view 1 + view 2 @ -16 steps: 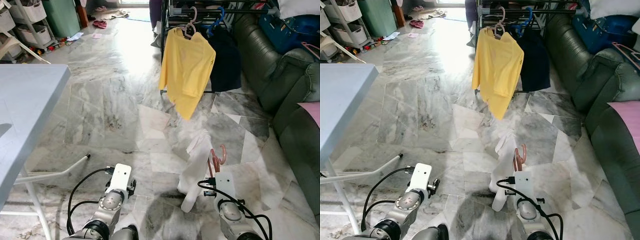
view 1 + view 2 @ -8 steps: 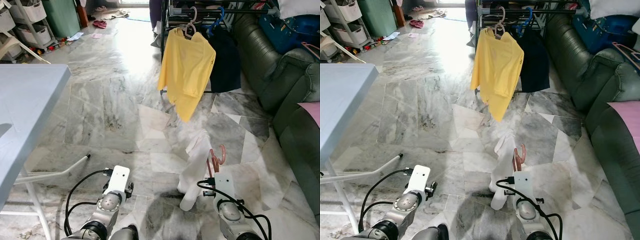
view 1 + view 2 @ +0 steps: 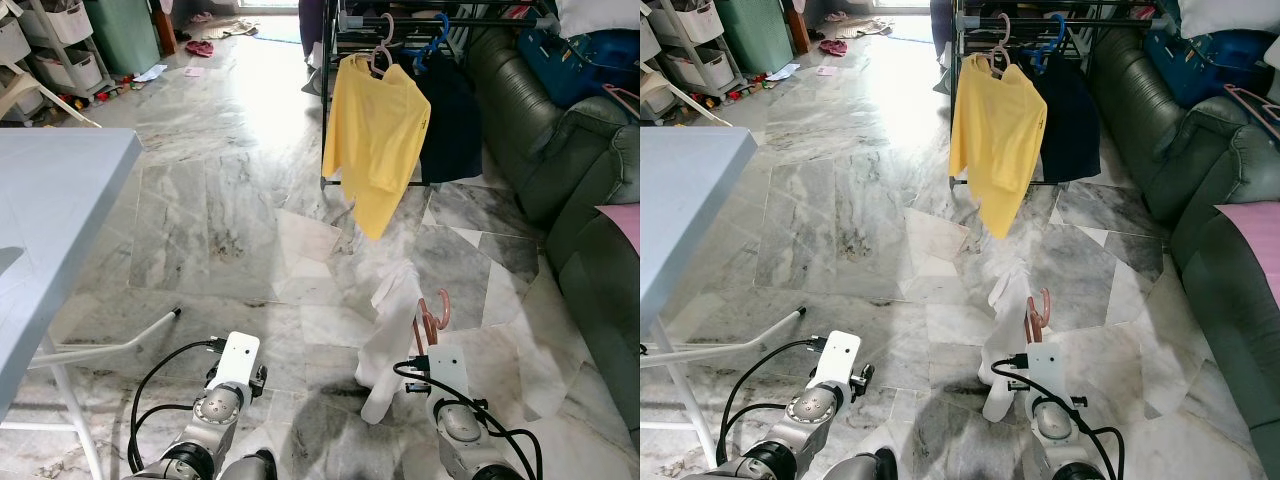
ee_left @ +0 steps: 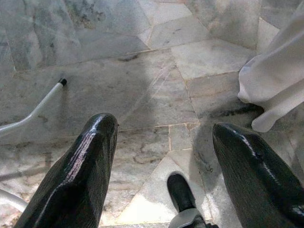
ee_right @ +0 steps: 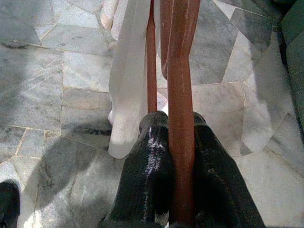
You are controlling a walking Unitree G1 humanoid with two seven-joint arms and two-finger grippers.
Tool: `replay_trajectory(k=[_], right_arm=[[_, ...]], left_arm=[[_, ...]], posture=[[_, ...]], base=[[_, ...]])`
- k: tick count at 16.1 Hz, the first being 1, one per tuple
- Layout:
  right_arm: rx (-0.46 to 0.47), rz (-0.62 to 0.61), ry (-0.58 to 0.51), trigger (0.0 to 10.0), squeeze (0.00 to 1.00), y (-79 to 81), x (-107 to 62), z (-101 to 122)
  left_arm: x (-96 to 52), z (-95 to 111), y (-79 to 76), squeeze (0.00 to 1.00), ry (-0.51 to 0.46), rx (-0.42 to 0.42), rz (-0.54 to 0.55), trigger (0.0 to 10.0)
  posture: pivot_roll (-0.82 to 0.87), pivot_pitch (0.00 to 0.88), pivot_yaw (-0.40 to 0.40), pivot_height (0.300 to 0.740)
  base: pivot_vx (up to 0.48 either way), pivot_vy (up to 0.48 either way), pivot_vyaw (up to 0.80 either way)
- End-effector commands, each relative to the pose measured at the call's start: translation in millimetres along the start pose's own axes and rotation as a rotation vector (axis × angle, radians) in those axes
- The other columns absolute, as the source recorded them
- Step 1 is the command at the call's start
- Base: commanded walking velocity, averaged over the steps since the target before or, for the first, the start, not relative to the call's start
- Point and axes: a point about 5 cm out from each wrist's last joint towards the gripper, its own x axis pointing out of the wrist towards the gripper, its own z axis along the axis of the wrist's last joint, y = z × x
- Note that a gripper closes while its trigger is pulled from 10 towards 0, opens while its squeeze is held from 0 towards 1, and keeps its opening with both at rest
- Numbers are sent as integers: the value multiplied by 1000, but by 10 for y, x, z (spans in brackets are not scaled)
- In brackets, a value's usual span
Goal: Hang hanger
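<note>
My right gripper (image 5: pixel 179 142) is shut on a reddish-brown hanger (image 3: pixel 434 315) that carries a white garment (image 3: pixel 388 335), held low over the marble floor. The garment hangs down to the left of the hanger's hook. Ahead stands a black clothes rack (image 3: pixel 440 22) with a yellow shirt (image 3: pixel 375 135) on a pink hanger and a dark garment (image 3: pixel 452 125) on a blue hanger. My left gripper (image 4: pixel 161 161) is open and holds nothing, pointing down at the floor at the lower left.
A light blue table (image 3: pixel 50 220) with white legs stands at the left. A dark green sofa (image 3: pixel 570 170) runs along the right, with pink cloth on it. Shelving with bins (image 3: pixel 60 50) is at the far left. Marble floor lies between me and the rack.
The yellow shirt on the rack has swung slightly to the right. Both arms stay almost where they were.
</note>
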Motion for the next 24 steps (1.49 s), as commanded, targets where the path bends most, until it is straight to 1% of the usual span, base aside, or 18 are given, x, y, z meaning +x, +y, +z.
replay_trajectory(k=[1, 10, 15, 24], right_arm=[[-5, 4, 0, 10000, 0, -3, -1, -4], [-19, 10, 3, 10000, 0, 1, -5, -16], [-58, 15, 8, 10000, 0, 8, -12, -36], [-55, 21, 21, 10000, 0, 3, -20, -66]], left_arm=[[-19, -77, -4, 0, 28, 12, -1, 10000], [-24, -94, 0, 0, 31, 14, 1, 10000], [-26, -100, 2, 0, 33, 23, -2, 10000], [-32, -123, 7, 0, 40, 25, 0, 10000]], posture=[[-58, 65, -1, 740], [-58, 68, -2, 740], [-61, 71, 0, 740], [-58, 74, -1, 740]], base=[[0, 0, 0], [0, 0, 0], [0, 0, 0], [0, 0, 0]])
